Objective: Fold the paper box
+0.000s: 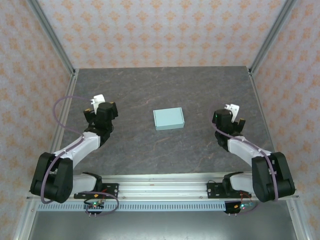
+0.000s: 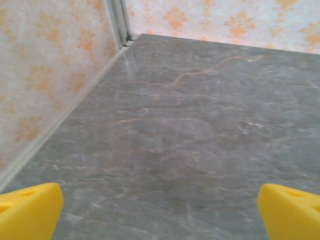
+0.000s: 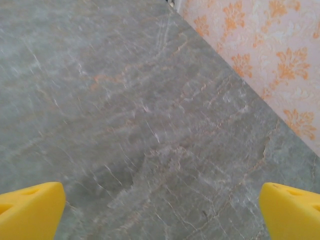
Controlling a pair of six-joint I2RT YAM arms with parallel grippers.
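Note:
The paper box point(image 1: 168, 119) is a small closed pale mint-green rectangular box lying flat in the middle of the grey marbled table point(image 1: 135, 95). My left gripper point(image 1: 96, 111) is moving in the air well to the left of it. My right gripper point(image 1: 229, 116) is moving in the air well to its right. Neither touches the box. In the left wrist view the yellow fingertips point(image 2: 30, 210) stand far apart over bare table, so the left gripper point(image 2: 160, 212) is open and empty. The right wrist view shows the same: yellow fingertips point(image 3: 31, 209) wide apart, right gripper point(image 3: 161, 212) open with nothing between.
Patterned orange-and-white walls point(image 1: 150, 30) enclose the table on three sides, with metal corner posts point(image 1: 52, 37) at the back corners. A metal rail point(image 1: 165, 190) runs along the near edge where both arm bases are bolted.

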